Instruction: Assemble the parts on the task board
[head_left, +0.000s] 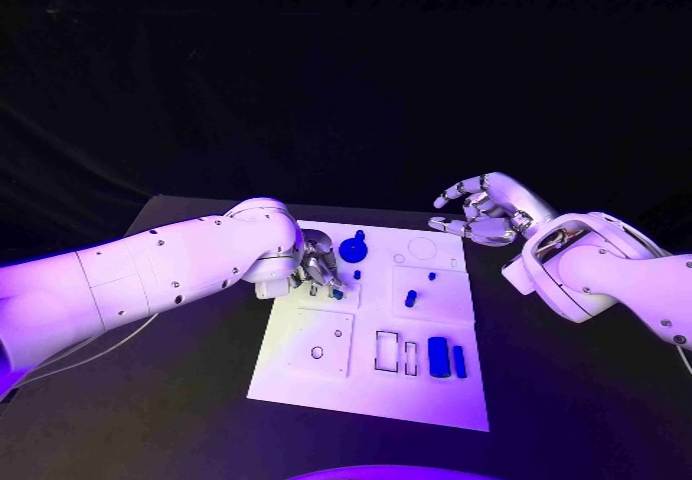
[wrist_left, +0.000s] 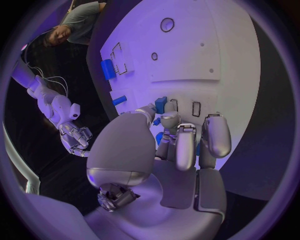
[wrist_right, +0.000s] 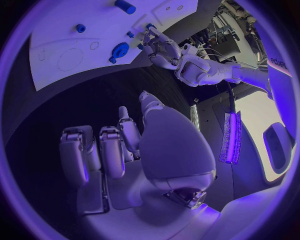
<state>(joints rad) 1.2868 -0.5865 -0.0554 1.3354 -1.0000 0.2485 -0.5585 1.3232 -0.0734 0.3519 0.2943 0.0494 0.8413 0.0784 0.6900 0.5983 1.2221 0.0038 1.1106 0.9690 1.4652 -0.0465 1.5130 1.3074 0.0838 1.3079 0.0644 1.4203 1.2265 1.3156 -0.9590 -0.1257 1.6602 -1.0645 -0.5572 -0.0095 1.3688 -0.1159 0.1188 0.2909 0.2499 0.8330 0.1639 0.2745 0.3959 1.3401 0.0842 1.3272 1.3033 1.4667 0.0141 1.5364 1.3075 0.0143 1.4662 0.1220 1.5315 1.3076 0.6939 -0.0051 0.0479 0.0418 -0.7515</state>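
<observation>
The white task board (head_left: 332, 375) lies in the middle of the black table. My left hand (head_left: 315, 268) hovers low over its far left part and pinches a small blue part (wrist_left: 160, 104) between thumb and fingertips, close above the board. In the right wrist view the same hand (wrist_right: 164, 47) shows that part (wrist_right: 150, 26) at its tips. A round blue knob-like part (head_left: 353, 248) stands just beyond it. My right hand (head_left: 483, 215) hangs raised past the board's far right corner, fingers apart and holding nothing.
Small blue parts (head_left: 411, 297) stand in the board's middle, and two blue blocks (head_left: 438, 357) sit near its right front beside empty rectangular slots (head_left: 387, 350). Bare black table (head_left: 173, 400) lies on both sides of the board.
</observation>
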